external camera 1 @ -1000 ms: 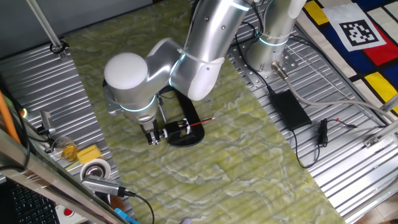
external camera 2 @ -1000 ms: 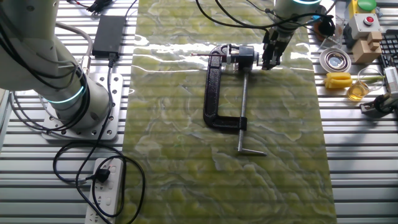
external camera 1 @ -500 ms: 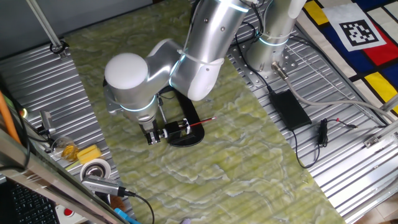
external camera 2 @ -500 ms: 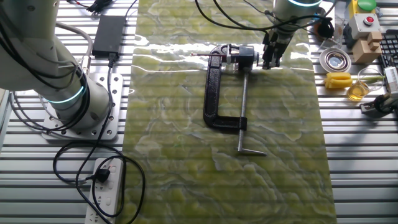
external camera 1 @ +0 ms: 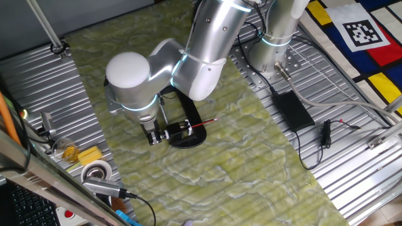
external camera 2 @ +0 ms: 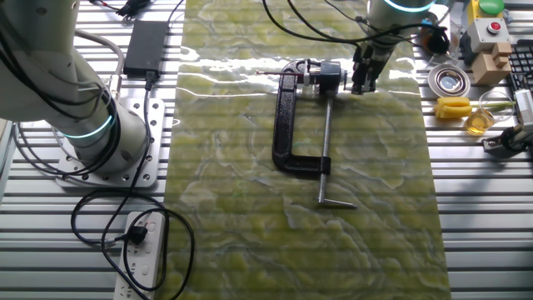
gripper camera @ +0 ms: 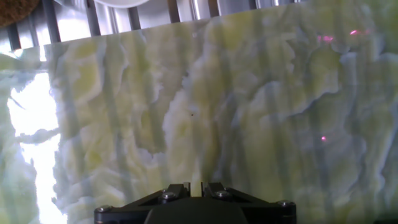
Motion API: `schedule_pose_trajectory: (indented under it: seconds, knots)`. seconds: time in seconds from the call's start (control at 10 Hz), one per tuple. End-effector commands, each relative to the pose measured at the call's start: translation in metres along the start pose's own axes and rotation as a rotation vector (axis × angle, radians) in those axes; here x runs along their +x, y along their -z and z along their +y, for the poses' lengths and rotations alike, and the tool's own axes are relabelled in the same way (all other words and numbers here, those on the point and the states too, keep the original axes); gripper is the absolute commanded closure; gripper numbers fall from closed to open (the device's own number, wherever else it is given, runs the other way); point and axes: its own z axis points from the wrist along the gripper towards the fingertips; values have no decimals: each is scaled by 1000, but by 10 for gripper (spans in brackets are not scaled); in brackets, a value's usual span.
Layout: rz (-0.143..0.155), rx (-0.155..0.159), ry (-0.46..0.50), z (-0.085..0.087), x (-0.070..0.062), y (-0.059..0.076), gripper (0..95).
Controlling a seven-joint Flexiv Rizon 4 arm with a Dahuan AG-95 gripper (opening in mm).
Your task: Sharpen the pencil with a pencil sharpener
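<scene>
Fingers of the gripper (external camera 2: 361, 81) look pressed together, maybe on the pencil sharpener's (external camera 2: 323, 77) crank, top of frame. Red pencil (external camera 1: 203, 124) sits in it for sharpening.

no readable text, black-and-white square marker (external camera 1: 363, 32) on board

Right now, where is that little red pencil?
The thin red pencil lies over the green mat, its end stuck in the small black sharpener held in a C-shaped clamp, just below the silver arm in one fixed view; the gripper sits at the sharpener's opposite end.
</scene>
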Motion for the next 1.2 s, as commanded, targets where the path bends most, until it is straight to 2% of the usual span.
schedule_pose_trajectory:
  seconds: [0.1,0.2,0.7,1.2]
  knots:
    - [8,6,1,-1,-1,-1,950]
    - [20,7,3,-2,-2,0,950]
    - [31,8,8,-3,-3,5,950]
    - [23,6,9,-4,-3,6,950]
